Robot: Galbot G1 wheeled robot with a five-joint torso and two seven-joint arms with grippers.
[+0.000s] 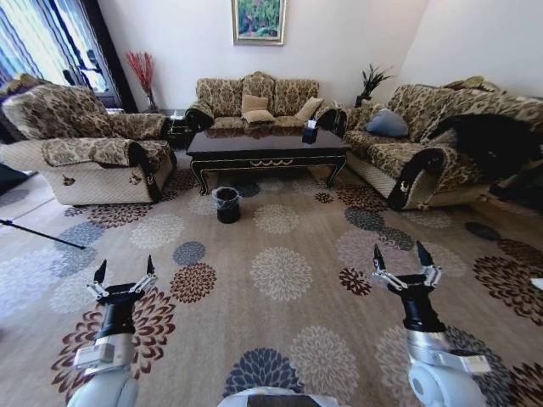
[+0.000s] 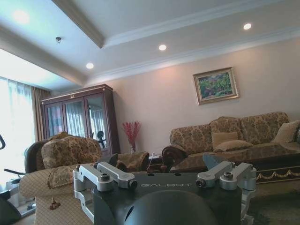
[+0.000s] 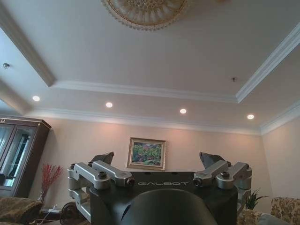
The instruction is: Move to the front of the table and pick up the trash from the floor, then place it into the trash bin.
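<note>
- Left gripper [image 1: 125, 272] is raised over the carpet at the head view's lower left, fingers spread wide, holding nothing.
- Right gripper [image 1: 405, 259] is raised at the lower right at a similar height, fingers also spread wide and holding nothing.
- Both grippers are well short of the table and well apart from each other.
- Left wrist view: the left gripper's fingertips [image 2: 210, 161] stand apart, pointing toward the sofa and the painting [image 2: 216, 85] on the far wall.
- Right wrist view: the right gripper's fingertips [image 3: 213, 160] stand apart, tilted up toward the ceiling and the wall.
- Table [image 1: 268, 148] stands across the room, dark and glossy, with gold scroll ornament on its front apron; a sofa [image 1: 256, 100] is behind it, an armchair [image 1: 89, 144] to the left and a second sofa [image 1: 433, 140] to the right.
- A small dark box [image 1: 310, 132] sits on the tabletop toward its right end; what it holds I cannot tell.
- Trash bin [image 1: 226, 204], black with a clear liner over the rim, stands upright on the patterned carpet [image 1: 280, 271] just in front of the table's left front leg.
- Trash: a small light-coloured scrap [image 1: 540, 283] lies on the carpet at the far right edge; too small to identify further.
- A thin dark rod [image 1: 41, 234] lies across the floor at the left.
</note>
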